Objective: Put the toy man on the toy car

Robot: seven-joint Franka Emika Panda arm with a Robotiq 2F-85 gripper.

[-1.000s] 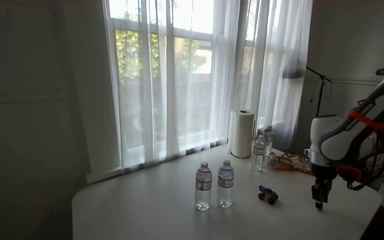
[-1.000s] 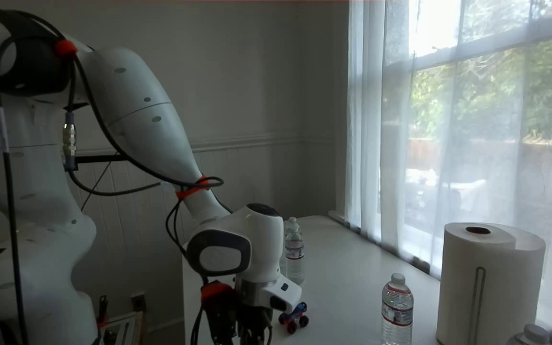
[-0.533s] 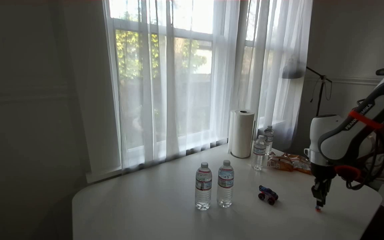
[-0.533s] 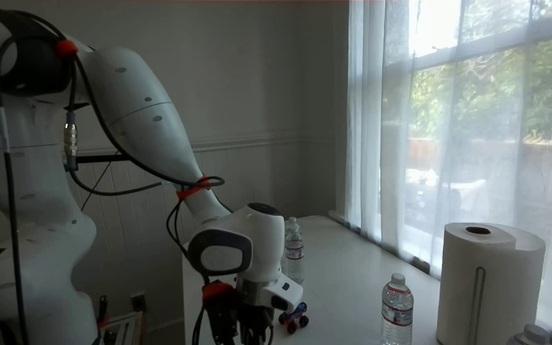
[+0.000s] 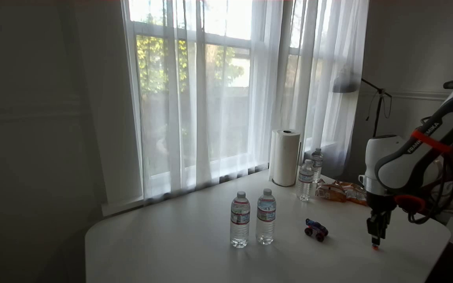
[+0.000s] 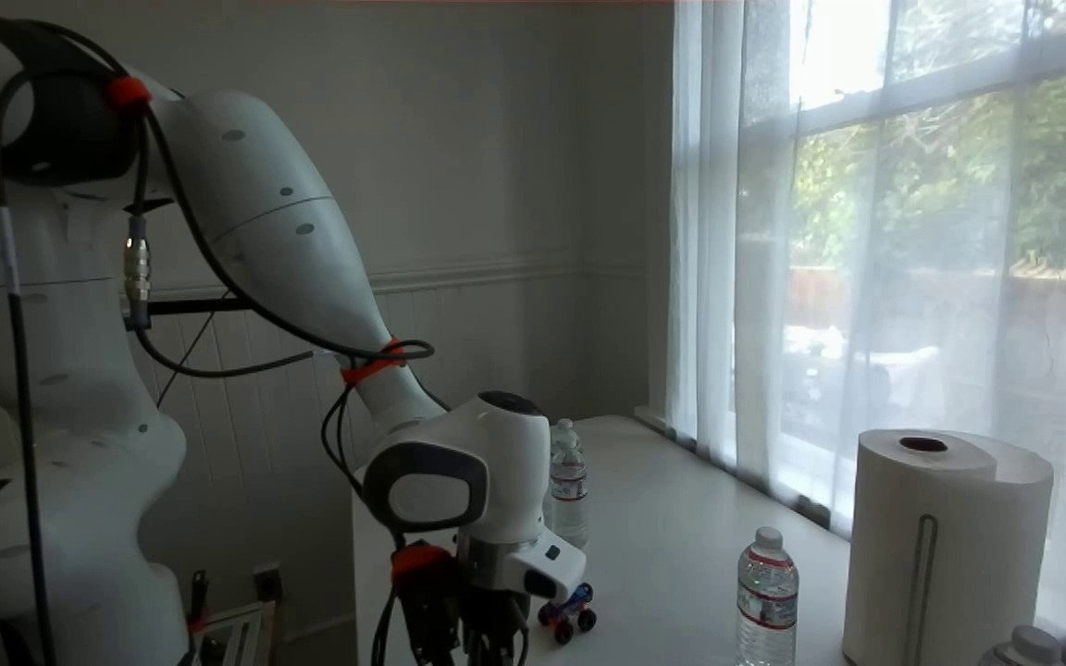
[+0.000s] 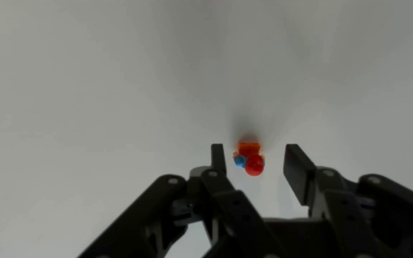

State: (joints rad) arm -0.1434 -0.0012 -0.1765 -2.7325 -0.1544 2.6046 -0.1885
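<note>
One toy man (image 7: 251,158), one toy car (image 5: 316,230), four water bottles (image 5: 240,220), one paper roll (image 5: 285,161), on a white surface (image 5: 163,247).
The toy man is flanked by two spread fingers (image 7: 298,173), touched by neither.

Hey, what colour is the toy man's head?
Bright red. The toy man's head shows best in the wrist view, from above.

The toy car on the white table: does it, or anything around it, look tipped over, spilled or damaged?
Nothing stands out: in an exterior view, the toy car sits on its wheels and the water bottles stand upright, capped; fine damage would not show.
</note>
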